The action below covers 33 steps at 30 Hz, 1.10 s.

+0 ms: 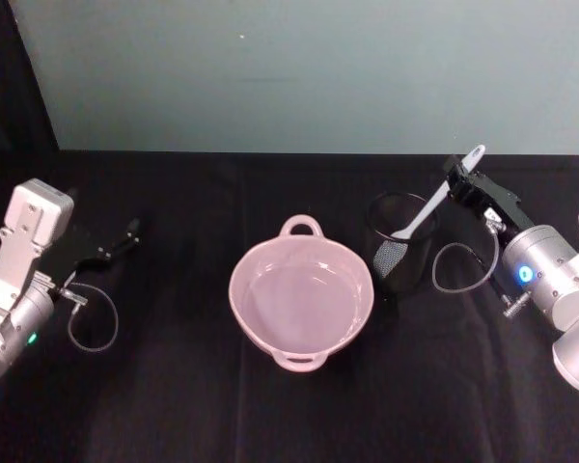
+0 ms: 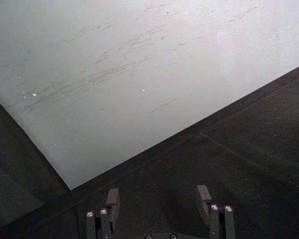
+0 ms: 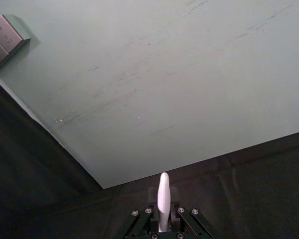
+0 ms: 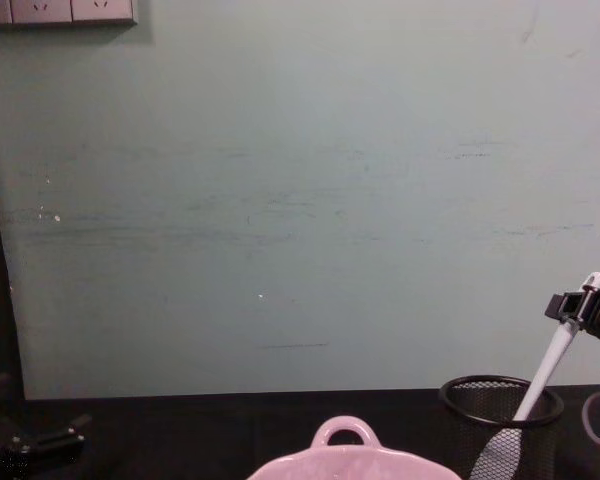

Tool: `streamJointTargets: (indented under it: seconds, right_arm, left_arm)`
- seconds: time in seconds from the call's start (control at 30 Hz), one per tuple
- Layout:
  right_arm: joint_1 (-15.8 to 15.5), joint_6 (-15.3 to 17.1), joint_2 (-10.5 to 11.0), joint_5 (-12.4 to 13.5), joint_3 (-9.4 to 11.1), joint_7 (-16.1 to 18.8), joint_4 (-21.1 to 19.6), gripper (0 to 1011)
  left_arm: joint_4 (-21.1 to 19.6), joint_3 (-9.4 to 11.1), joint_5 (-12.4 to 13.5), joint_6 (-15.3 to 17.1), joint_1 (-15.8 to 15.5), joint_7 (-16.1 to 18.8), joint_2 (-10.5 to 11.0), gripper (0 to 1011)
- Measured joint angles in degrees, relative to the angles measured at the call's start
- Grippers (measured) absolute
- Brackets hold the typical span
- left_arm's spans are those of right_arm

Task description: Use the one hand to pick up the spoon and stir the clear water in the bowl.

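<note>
The pale pink bowl with clear water sits at the table's middle; its loop handle peeks up in the chest view. The white spoon leans in the black wire-mesh cup to the bowl's right, its blade down in the cup and its handle sticking up to the right. My right gripper is shut on the spoon's handle near the top end; the handle tip rises between the fingers in the right wrist view. My left gripper rests open at the far left, holding nothing.
A pale green wall stands behind the black table. A grey cable loop hangs by the right wrist, close to the mesh cup. Another cable loop lies by the left arm. Wall sockets sit at the upper left.
</note>
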Motion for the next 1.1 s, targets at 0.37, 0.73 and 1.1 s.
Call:
streamJointTargets:
  seconds: [0.37, 0.73, 1.1]
  right_arm:
    - [0.00, 0.03, -0.05, -0.11, 0.05, -0.01, -0.10, 396]
    - [0.00, 0.09, -0.05, -0.18, 0.07, -0.04, -0.18, 761]
    - [-0.19, 0.05, 0.37, -0.45, -0.40, 0.06, -0.74, 1002]
  left_arm:
    - [0.00, 0.00, 0.00, 0.00, 0.00, 0.00, 0.00, 1011]
    - [0.00, 0.00, 0.00, 0.00, 0.00, 0.00, 0.00, 1011]
    - [0.00, 0.00, 0.00, 0.00, 0.00, 0.00, 0.00, 1011]
